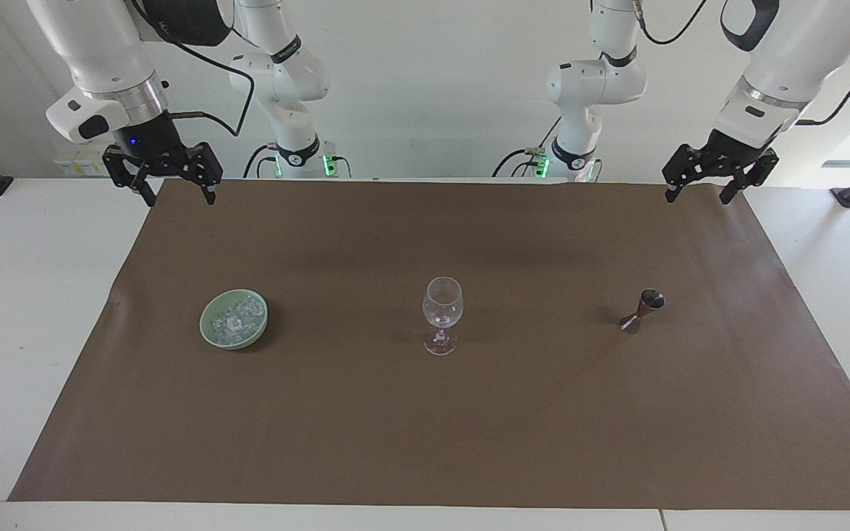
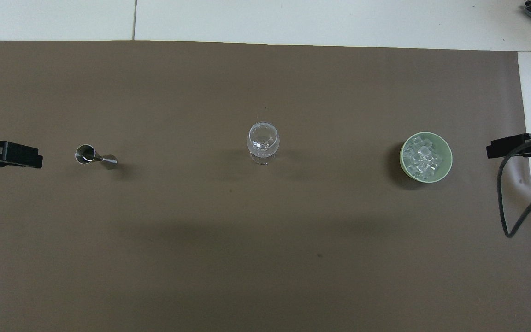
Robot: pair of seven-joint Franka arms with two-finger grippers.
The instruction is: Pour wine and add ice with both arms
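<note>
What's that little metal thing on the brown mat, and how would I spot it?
Start at the brown mat and find the row of three things across its middle. The wine glass stands in the centre; the jigger is the one toward the left arm's end. It is the only metal thing there: a small dark hourglass cup, unlike the clear glass or the green bowl of ice.

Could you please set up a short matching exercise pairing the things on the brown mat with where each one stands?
Things:
1. wine glass
2. green bowl of ice
3. metal jigger
4. left gripper

Places:
A. toward the right arm's end of the mat
B. raised over the mat at the left arm's end, open and empty
C. upright at the middle of the mat
D. toward the left arm's end of the mat

Pairs: 1-C, 2-A, 3-D, 4-B
</note>
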